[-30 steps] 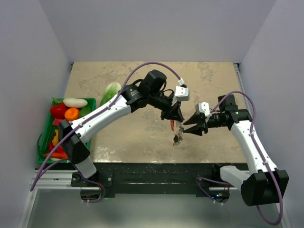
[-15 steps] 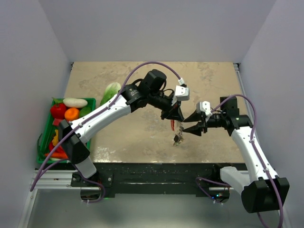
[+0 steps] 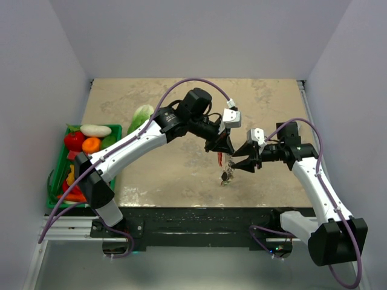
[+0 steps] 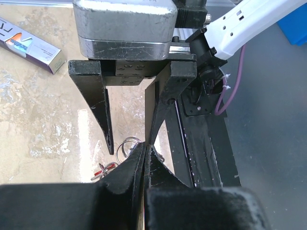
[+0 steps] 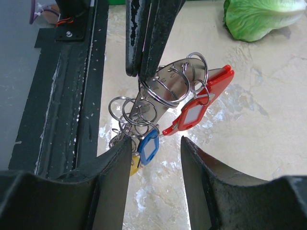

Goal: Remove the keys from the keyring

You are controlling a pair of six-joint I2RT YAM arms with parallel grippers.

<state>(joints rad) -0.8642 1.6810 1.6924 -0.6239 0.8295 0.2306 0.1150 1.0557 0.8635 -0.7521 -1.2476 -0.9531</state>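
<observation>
left gripper (image 3: 225,147): clamped on thin silvery metal keyring (image 5: 165,86), lifted
right gripper (image 5: 156,143): jaws apart, flanking small coloured-tag keys (image 5: 148,147)
clearance: beige table (image 3: 272,103) front edge near

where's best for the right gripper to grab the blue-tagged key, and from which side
Probably the flat plastic head of the blue tag, approached level from the right arm's side. It hangs free low in the bunch, below the keyring pinched by the shut left gripper, and lies between the fingers of the open right gripper.
</observation>
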